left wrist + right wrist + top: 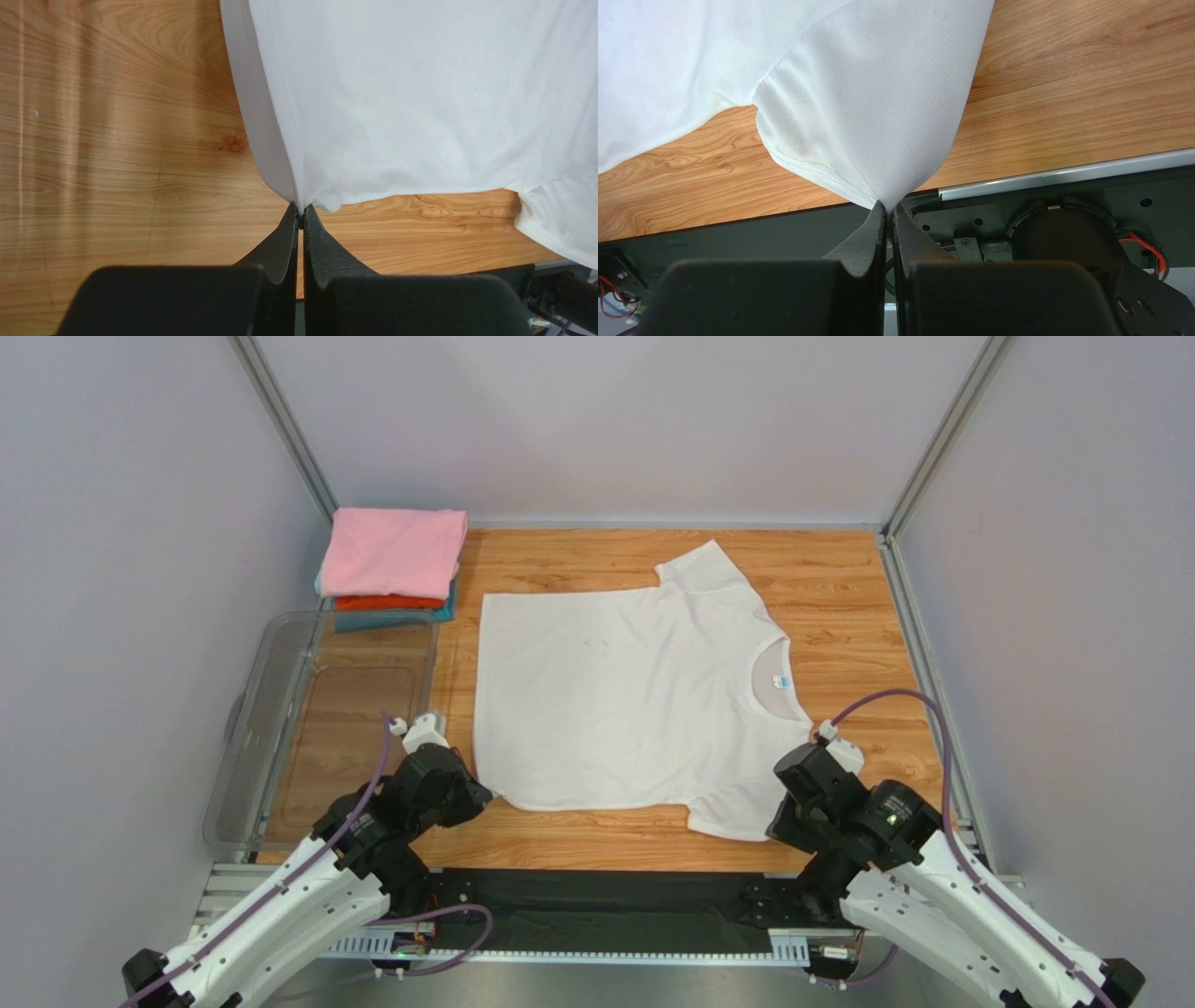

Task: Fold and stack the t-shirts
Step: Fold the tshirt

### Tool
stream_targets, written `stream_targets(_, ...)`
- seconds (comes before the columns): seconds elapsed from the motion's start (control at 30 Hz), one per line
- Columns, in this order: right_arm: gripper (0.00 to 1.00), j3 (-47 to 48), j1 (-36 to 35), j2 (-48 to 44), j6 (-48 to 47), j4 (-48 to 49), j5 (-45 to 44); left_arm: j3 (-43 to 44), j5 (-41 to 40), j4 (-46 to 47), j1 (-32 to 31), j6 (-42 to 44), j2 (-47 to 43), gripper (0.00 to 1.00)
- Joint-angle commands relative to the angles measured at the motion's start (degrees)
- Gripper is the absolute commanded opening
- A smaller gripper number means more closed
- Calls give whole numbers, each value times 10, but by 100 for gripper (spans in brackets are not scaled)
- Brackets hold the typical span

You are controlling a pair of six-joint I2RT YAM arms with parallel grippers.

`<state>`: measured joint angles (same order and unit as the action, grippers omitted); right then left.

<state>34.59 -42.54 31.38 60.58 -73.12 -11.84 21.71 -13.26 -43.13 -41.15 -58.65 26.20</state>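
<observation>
Pinching with both grippers, low at the near edge.

Reaching forward with left arm (pixel 295 896) from the bottom left, wrist angled inward to the right; holding the near hem corner of the white t-shirt (pixel 617 686) in left gripper (pixel 302 217), closed tight on a small tuck of fabric. Reaching in with right arm (pixel 954 903) from the bottom right, wrist turned inward to the left; clamping the tip of the near sleeve in right gripper (pixel 889 208), likewise closed tight.

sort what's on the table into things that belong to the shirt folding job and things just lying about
Job in hand: white t-shirt, spread flat; folded pile: pink tee, orange-red tee, teal tee; left end effector, shut on the shirt's hem corner; right end effector, shut on its near sleeve.
Lying about: clear plastic bin, left of the shirt.
</observation>
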Motion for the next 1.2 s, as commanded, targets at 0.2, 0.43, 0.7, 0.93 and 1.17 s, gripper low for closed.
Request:
stream_targets(0.2, 0, 40, 1, -26, 0, -30, -13, 20, 5, -37, 2, -8, -34, 0)
stream_targets(0.43, 0, 79, 1, 31, -40, 59, -69, 36, -21, -10, 3, -13, 7, 0)
stream_targets(0.7, 0, 140, 17, 135, -93, 142, -151, 72, -70, 23, 15, 6, 81, 0)
stream_targets(0.93, 0, 187, 120, 196, -192, 223, -113, 87, -52, 70, 50, 39, 139, 0)
stream_targets(1.17, 0, 235, 206, 273, -253, 291, -22, 119, -70, 85, 88, 63, 178, 0)
